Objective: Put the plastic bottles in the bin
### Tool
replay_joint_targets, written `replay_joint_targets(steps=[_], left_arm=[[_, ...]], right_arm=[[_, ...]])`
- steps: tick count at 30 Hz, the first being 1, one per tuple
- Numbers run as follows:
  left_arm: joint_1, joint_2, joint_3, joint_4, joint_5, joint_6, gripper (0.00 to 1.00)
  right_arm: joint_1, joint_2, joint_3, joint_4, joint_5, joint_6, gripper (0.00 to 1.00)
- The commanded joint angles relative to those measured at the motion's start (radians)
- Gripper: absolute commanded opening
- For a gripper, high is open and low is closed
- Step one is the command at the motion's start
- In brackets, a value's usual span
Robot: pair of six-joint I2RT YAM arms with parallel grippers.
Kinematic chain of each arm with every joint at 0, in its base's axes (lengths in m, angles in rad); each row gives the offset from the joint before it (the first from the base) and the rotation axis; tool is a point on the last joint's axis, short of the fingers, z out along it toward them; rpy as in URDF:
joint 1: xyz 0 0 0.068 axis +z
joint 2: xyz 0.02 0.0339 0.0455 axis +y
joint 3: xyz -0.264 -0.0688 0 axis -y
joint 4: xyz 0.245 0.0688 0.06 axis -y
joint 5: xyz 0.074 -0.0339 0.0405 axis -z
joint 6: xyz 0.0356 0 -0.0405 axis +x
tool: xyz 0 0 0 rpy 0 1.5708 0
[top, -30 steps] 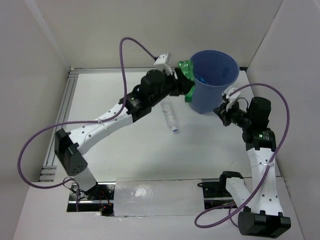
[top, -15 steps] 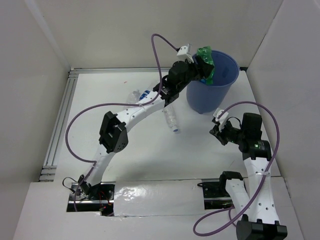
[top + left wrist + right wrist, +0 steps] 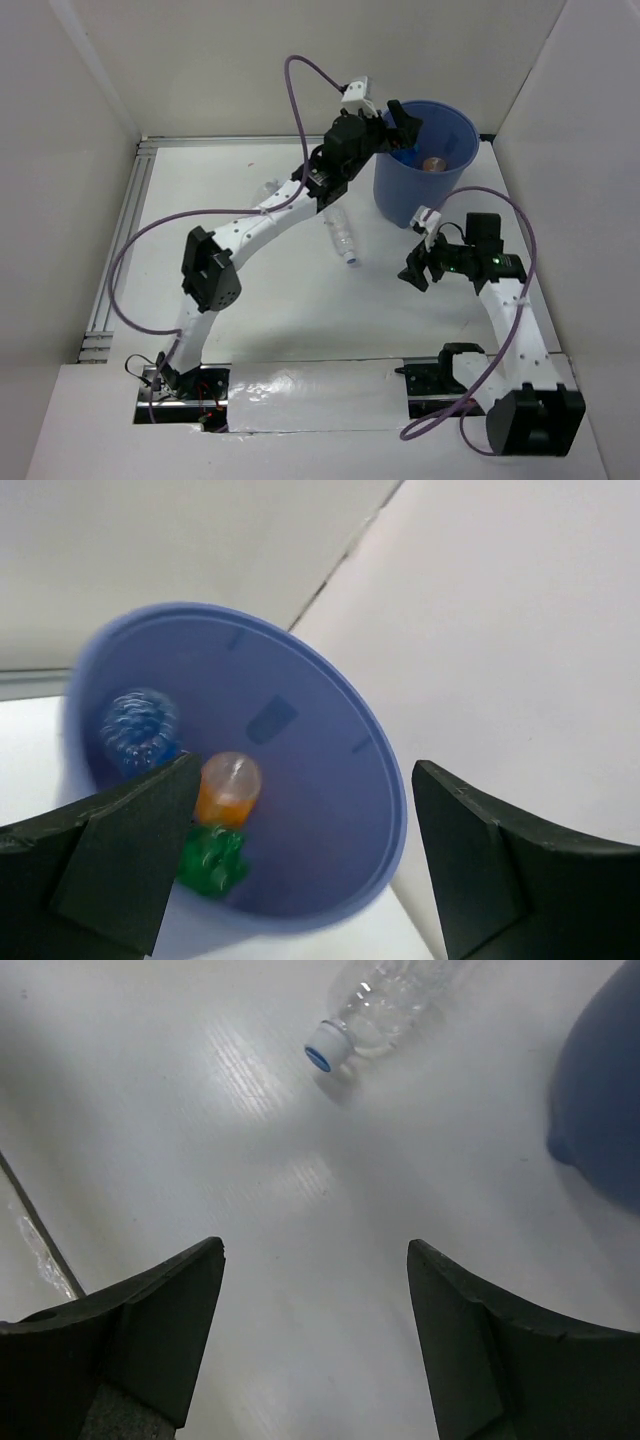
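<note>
The blue bin (image 3: 410, 200) stands at the back right of the table. My left gripper (image 3: 400, 122) hangs open over its near-left rim, nothing between its fingers. Down inside the bin (image 3: 320, 780), past the left gripper (image 3: 305, 770), lie an orange bottle (image 3: 228, 788), a green bottle (image 3: 212, 860) and a clear blue-tinted bottle (image 3: 138, 730). A clear bottle with a blue cap (image 3: 342, 235) lies on the table left of the bin. Another clear bottle (image 3: 268, 190) shows behind the left arm. My right gripper (image 3: 415, 272) is open and empty, low over the table in front of the bin.
In the right wrist view the capped bottle (image 3: 380, 1000) lies ahead of the open right gripper (image 3: 315, 1250), with the bin's wall (image 3: 600, 1110) at the right. White enclosure walls stand close on three sides. A metal rail (image 3: 120, 240) runs along the left edge.
My left gripper opened and the green bottle it held over the rim dropped into the bin. My right gripper opened and swung left and down, away from the bin.
</note>
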Motion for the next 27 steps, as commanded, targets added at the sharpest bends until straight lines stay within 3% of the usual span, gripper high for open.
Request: replay_joint_targets(steps=[1, 5, 6, 12, 16, 22, 27], left_arm=[[0.006, -0.262, -0.092, 0.039, -0.098, 0.171, 1.00], [0.027, -0.576, -0.432, -0.057, -0.241, 0.236, 1.00], [0.048, -0.710, -0.604, -0.082, -0.253, 0.227, 1.00], [0.117, -1.138, -1.204, -0.333, -0.317, 0.057, 1.00], [0.118, -1.408, -1.440, -0.467, -0.327, -0.049, 1.00], [0.118, -1.662, -1.587, -0.627, -0.316, -0.155, 1.00], [0.118, -1.686, -1.598, -0.711, -0.339, -0.177, 1.00]], right_arm=[[0.101, 0.133, 0.008, 0.158, 0.032, 0.123, 0.81], [0.268, 0.258, 0.030, 0.287, 0.211, 0.264, 0.83], [0.361, 0.281, 0.030, 0.353, 0.262, 0.302, 0.83], [0.524, 0.466, 0.126, 0.531, 0.512, 0.611, 0.89], [0.618, 0.572, 0.183, 0.640, 0.698, 0.753, 0.93], [0.709, 0.741, 0.307, 0.676, 0.821, 0.795, 0.99], [0.700, 0.974, 0.421, 0.644, 0.945, 0.852, 0.96]])
